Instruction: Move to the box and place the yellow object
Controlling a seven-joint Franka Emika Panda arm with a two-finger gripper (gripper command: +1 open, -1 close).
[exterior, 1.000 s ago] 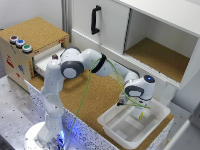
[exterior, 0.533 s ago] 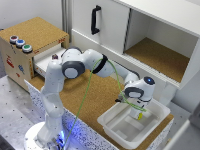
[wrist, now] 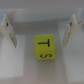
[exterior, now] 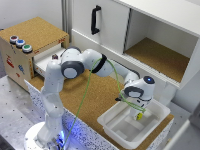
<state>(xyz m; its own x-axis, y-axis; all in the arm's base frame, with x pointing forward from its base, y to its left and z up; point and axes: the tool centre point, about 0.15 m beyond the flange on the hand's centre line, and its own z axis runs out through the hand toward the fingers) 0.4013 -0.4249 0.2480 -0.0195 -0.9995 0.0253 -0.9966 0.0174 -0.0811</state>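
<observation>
Cork-topped table (exterior: 100, 97) seen at centre of exterior view. Wooden drawer box (exterior: 30, 47) placed at exterior view's left, drawer pulled partly open; three coloured buttons (exterior: 20, 44) set on its cork top. Large white cabinet (exterior: 115, 25) positioned behind table: black handle (exterior: 94, 19) fitted on closed door, open compartment (exterior: 160, 57) cork-lined.

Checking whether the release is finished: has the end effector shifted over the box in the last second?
No. The end effector hangs at the same spot over the box.
</observation>
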